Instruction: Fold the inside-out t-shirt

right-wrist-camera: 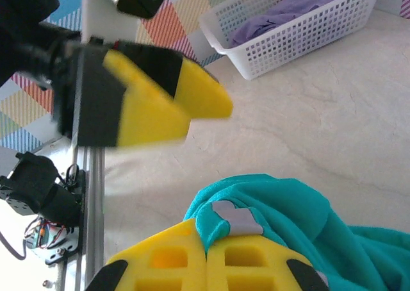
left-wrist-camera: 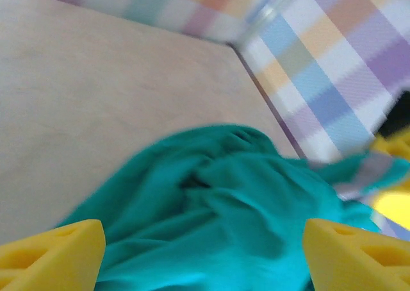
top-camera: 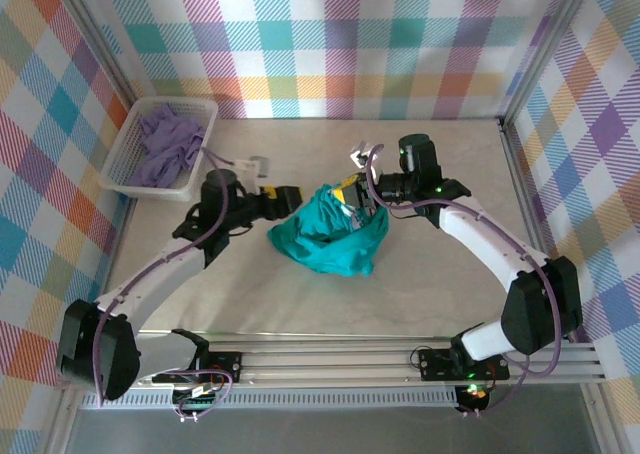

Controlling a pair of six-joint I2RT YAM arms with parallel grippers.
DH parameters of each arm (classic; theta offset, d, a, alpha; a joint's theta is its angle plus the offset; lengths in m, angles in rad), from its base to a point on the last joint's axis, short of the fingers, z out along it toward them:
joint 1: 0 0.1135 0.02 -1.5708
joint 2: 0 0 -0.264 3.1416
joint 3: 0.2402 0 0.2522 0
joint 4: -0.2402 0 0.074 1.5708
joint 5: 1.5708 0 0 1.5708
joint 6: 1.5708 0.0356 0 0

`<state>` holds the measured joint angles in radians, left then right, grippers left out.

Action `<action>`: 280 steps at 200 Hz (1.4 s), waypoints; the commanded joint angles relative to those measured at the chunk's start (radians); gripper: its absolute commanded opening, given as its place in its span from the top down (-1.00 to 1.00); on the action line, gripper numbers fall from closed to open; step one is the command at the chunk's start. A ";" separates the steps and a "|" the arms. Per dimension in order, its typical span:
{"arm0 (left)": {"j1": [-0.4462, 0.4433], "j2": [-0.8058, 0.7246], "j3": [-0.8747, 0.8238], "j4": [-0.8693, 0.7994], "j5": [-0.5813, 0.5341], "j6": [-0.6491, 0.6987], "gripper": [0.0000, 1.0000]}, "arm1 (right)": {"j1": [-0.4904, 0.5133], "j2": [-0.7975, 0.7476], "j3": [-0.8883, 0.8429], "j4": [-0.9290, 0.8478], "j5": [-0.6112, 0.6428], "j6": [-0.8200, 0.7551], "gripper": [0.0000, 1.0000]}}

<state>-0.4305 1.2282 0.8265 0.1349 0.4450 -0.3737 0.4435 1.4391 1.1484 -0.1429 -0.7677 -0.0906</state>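
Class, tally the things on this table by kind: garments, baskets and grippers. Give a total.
Garments: 2 (teal t-shirt, lavender garment)
Baskets: 1 (white basket)
Grippers: 2 (left gripper, right gripper)
Total: 5

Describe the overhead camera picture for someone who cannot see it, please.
A crumpled teal t-shirt lies in the middle of a pale table, its upper edge pinched by the right hand, while the left hand sits open at its left side. At the back left, a white basket holds a lavender garment. Plaid walls surround the table.
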 commanded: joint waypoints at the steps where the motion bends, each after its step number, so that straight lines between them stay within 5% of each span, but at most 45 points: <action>1: -0.062 0.072 0.034 -0.024 0.094 0.094 -0.50 | -0.001 -0.010 0.069 0.003 0.006 -0.017 1.00; 25: -0.067 0.163 0.062 0.072 0.147 0.002 0.45 | -0.010 -0.032 0.118 -0.028 0.041 0.056 1.00; 34: -0.061 0.179 0.086 0.035 0.082 -0.020 0.84 | -0.025 -0.053 0.125 -0.018 0.026 0.084 1.00; 45: -0.043 0.174 0.096 -0.038 -0.054 -0.040 1.00 | -0.064 -0.093 0.123 0.016 0.007 0.140 1.00; 84: 0.058 0.147 0.009 -0.182 -0.263 -0.195 0.77 | -0.144 -0.138 0.054 0.353 -0.132 0.409 1.00; 101: 0.056 0.181 -0.015 -0.233 -0.256 -0.190 0.63 | -0.143 -0.108 0.028 0.471 -0.192 0.467 1.00; 154: 0.050 0.009 -0.095 -0.358 -0.398 -0.090 -0.24 | -0.143 -0.134 -0.060 0.198 -0.241 0.194 1.00; 183: 0.044 -0.091 -0.134 -0.217 -0.217 -0.094 -0.57 | -0.144 -0.186 -0.191 0.163 -0.218 0.175 1.00; 208: -0.012 -0.034 -0.081 -0.183 -0.110 -0.060 -0.64 | -0.143 -0.206 -0.234 0.142 -0.214 0.169 1.00; 250: -0.106 0.189 0.068 -0.245 -0.169 0.056 -0.63 | -0.143 -0.225 -0.240 0.138 -0.215 0.173 1.00; 260: -0.106 0.259 0.106 -0.240 -0.158 0.056 -0.53 | -0.143 -0.230 -0.239 0.140 -0.212 0.175 1.00; 280: -0.106 0.378 0.189 -0.231 -0.128 0.056 -0.02 | -0.143 -0.231 -0.213 0.146 -0.207 0.184 1.00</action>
<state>-0.5362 1.4979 0.9291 -0.0986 0.2798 -0.3565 0.3023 1.2331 0.9051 -0.0116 -0.9607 0.1112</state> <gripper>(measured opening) 0.646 0.041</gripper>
